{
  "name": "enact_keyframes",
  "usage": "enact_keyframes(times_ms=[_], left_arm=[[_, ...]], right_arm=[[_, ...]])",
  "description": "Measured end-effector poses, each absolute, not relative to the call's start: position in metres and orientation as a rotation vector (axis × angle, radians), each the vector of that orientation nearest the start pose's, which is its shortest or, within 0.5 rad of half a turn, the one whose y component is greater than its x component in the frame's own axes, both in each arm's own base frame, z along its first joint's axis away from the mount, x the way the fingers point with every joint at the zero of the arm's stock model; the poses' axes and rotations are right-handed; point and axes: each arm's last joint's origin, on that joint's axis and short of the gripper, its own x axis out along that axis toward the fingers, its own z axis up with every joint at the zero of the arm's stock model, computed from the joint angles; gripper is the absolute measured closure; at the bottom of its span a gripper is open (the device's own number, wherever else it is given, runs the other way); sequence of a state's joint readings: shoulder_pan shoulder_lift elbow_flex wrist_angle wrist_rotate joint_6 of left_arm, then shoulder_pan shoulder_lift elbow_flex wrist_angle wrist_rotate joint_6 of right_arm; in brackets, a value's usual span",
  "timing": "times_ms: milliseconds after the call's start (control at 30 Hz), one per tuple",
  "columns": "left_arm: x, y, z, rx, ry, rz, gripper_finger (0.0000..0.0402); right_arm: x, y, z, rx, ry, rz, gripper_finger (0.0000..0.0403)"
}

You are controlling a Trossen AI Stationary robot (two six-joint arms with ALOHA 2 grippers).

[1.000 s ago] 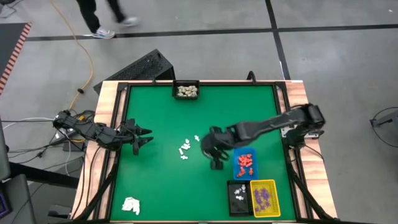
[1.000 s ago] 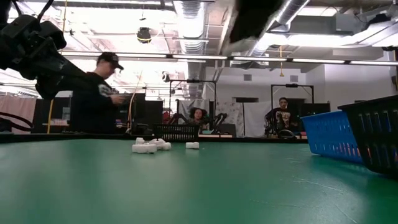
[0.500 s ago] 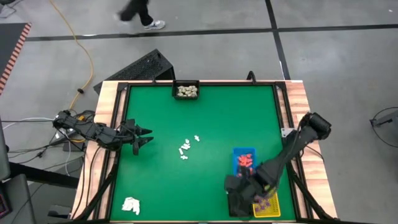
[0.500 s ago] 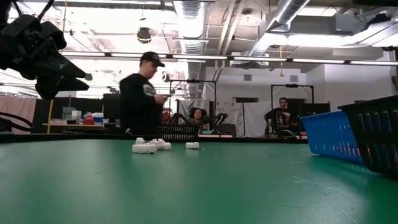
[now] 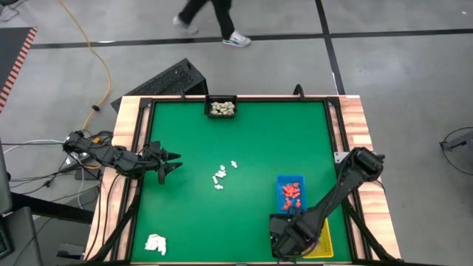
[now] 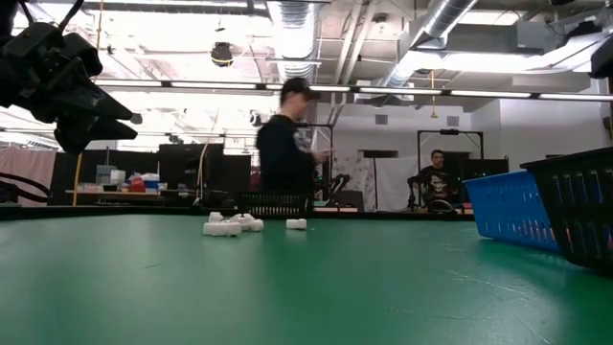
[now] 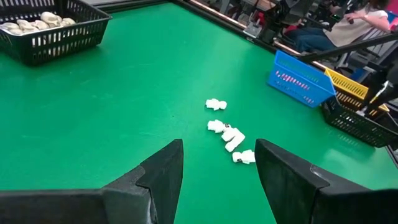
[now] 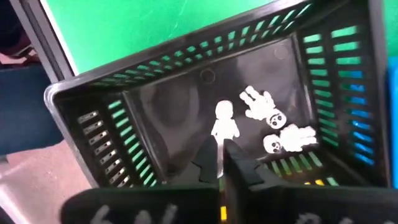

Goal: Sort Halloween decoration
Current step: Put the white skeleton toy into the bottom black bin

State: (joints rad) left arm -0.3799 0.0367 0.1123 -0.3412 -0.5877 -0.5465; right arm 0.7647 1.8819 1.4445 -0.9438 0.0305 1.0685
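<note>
Several white figurines lie loose on the green table's middle, also in the left wrist view. My left gripper waits open at the table's left side, pointing at them. My right gripper points down into the black tray at the near right, its fingers almost together on one white figurine. Two more white figurines lie on that tray's floor. The blue tray holds orange-red pieces. The arm partly hides the yellow tray. My right gripper pinches the white figurine by its lower end between the two fingertips. The fingers come from above, pointing down. The figurine sticks out past the tips, over the floor of the black tray, among the pieces lying there.
A black tray of cream pieces stands at the far edge. A white wad lies at the near left corner. A raised dark rim runs around the table. A person walks past beyond the far edge.
My right gripper has swung from the table's middle, beside the loose white figurines, toward the near right corner. It passed the blue tray, tipped to point down and sank over the black tray. The loose figurines lie as before.
</note>
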Motion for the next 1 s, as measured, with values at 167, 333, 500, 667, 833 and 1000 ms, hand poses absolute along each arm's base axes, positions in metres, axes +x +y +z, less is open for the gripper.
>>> enact_keyframes(times_ms=[167,333,500,667,833,1000], left_arm=[[0.084,-0.016,0.167,-0.418,0.172,0.264,0.0213],[0.084,-0.016,0.167,-0.417,0.172,0.264,0.0213],[0.084,-0.016,0.167,-0.417,0.172,0.264,0.0213],[0.084,-0.016,0.167,-0.418,0.172,0.264,0.0213],[0.084,-0.016,0.167,-0.418,0.172,0.264,0.0213],[0.084,-0.016,0.167,-0.414,0.173,0.263,0.0213]], right_arm=[[0.267,0.247,0.212,0.337,1.425,-0.154,0.0314],[0.269,0.243,0.219,0.286,1.392,-0.112,0.0270],[0.276,0.219,0.254,0.224,1.237,-0.107,0.0258],[0.292,0.185,0.282,0.062,0.976,-0.204,0.0262],[0.324,0.155,0.284,-0.058,0.769,-0.348,0.0264],[0.348,0.123,0.258,-0.021,0.634,-0.446,0.0264]])
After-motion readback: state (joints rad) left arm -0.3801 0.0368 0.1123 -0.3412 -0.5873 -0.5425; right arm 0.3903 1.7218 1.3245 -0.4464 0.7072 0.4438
